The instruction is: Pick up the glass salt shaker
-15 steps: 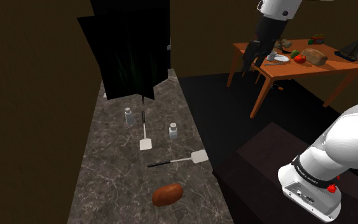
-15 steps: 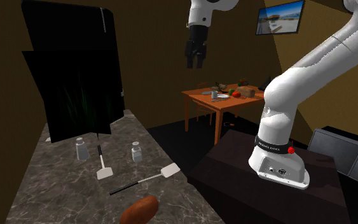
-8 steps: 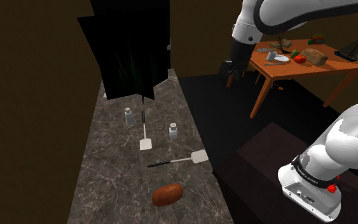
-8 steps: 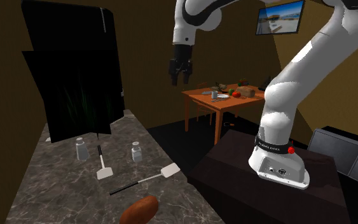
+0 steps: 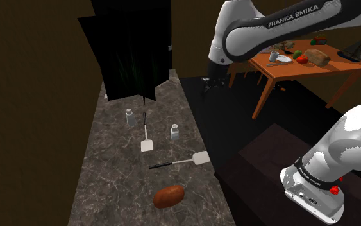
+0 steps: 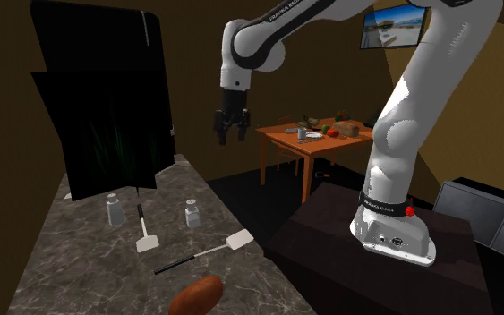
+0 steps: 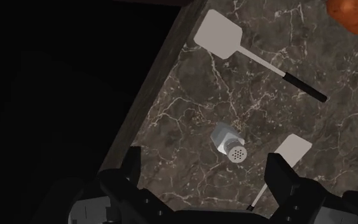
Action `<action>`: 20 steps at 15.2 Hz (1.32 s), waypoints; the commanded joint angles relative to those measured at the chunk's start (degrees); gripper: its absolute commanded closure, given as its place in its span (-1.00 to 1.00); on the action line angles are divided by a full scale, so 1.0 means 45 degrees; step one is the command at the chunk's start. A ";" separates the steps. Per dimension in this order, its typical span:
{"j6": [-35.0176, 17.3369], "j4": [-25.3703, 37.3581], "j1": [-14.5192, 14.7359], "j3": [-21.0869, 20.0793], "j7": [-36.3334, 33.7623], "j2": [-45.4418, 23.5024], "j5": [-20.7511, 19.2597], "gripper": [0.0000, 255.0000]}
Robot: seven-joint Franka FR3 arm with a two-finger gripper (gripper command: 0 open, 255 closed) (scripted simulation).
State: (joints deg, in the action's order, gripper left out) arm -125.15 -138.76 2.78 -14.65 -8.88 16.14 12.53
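- The all-black two-finger gripper (image 6: 232, 136) hung high over the counter's stand-side edge, its fingers spread wide apart with nothing between them.
- The small clear glass salt shaker (image 7: 229, 143), topped with a grey perforated cap, stood upright on the dark grey marbled stone counter (image 5: 108, 186) near that edge, well below the gripper.
- It stood between two white-bladed, black-handled tools, the first spatula (image 5: 146, 133) and the second spatula (image 5: 180, 161).
- A similar second shaker (image 5: 129, 117) stood farther back.
- A reddish-brown oval lump (image 5: 169, 196) lay apart from both shakers.
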 commanded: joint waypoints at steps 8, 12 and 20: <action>-0.2900 0.1602 0.0296 -0.0875 -0.1860 -0.4538 -0.1005 -1.00; -0.3716 0.2795 0.0681 -0.0840 -0.2790 -0.6617 -0.1810 -1.00; -0.4747 0.4087 0.1308 -0.0472 -0.3570 -0.9008 -0.2609 -1.00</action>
State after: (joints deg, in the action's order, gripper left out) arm -146.08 -120.67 8.60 -16.95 -24.96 -23.65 1.00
